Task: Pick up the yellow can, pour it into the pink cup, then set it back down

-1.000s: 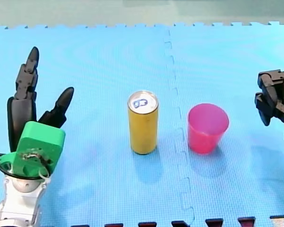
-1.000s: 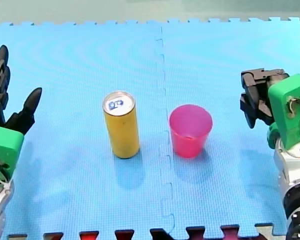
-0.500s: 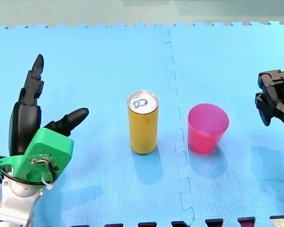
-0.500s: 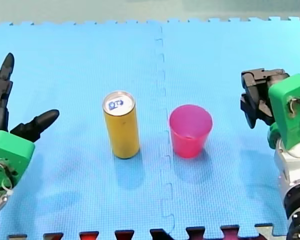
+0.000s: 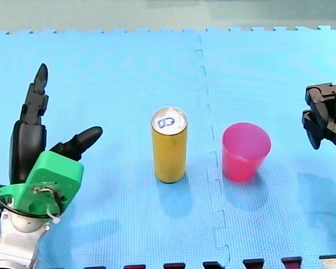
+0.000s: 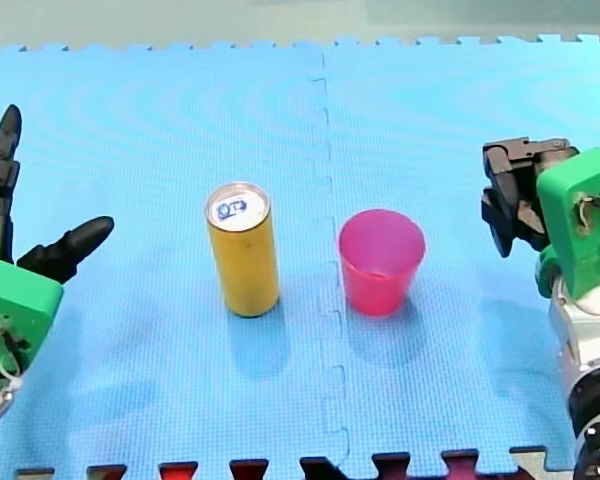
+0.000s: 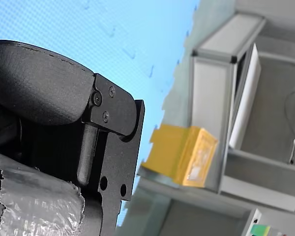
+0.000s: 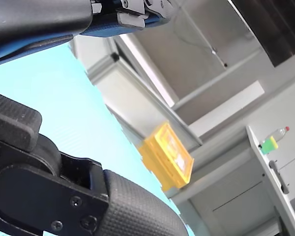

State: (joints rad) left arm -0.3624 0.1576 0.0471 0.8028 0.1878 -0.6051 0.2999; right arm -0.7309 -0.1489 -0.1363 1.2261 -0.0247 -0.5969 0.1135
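Fingers released and empty on the left hand [image 5: 31, 151], clenched on nothing on the right hand [image 6: 515, 195]. The yellow can [image 5: 169, 147] stands upright mid-mat, long axis vertical, tab end up. The pink cup [image 5: 245, 152] is just right of it, and the hands flank them, well apart.

Open mat [image 5: 109, 78] left of can [image 5: 169, 150], cup [image 5: 245, 153] right
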